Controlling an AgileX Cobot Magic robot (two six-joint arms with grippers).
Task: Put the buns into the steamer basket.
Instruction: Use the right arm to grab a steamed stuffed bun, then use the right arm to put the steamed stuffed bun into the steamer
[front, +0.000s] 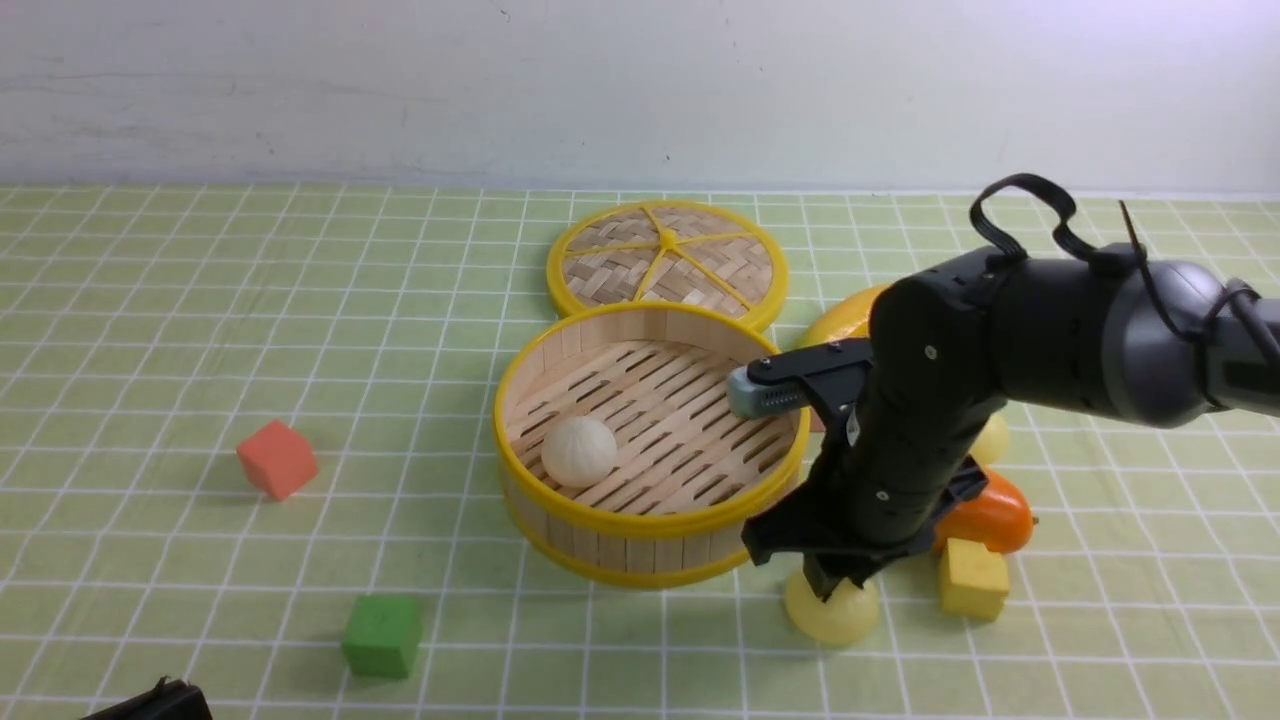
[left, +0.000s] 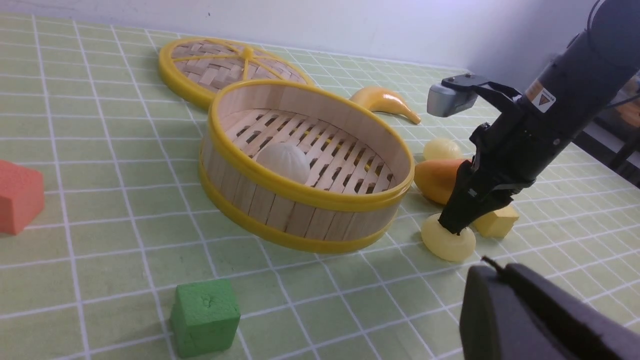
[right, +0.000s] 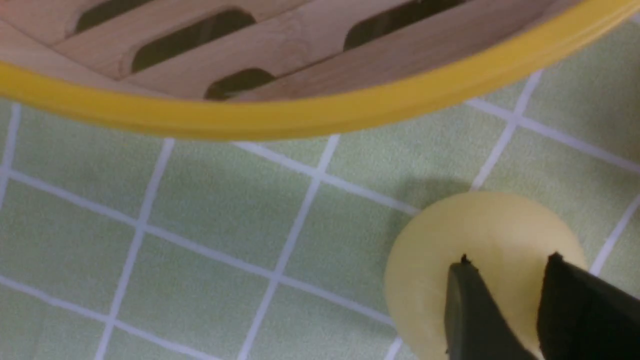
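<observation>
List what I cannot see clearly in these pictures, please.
- Far pale yellow bun: front view, mostly behind the right arm.
- Banana: front view, largely behind that arm.
- Right gripper: right wrist view, cut off by the edge; grip on near pale yellow bun unclear.

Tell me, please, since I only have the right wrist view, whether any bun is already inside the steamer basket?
Observer: Yes, one off-white bun lies on the slatted floor of the steamer basket, toward its left side.
Operator: Thank you. Are any other buns out on the table?
Observer: A second yellow bun sits on the cloth just beyond the orange mango, on the basket's right.
Operator: Is anything crowding the bun in my view?
Observer: A yellow cube stands to the right of that near yellow bun, apart from it.
</observation>
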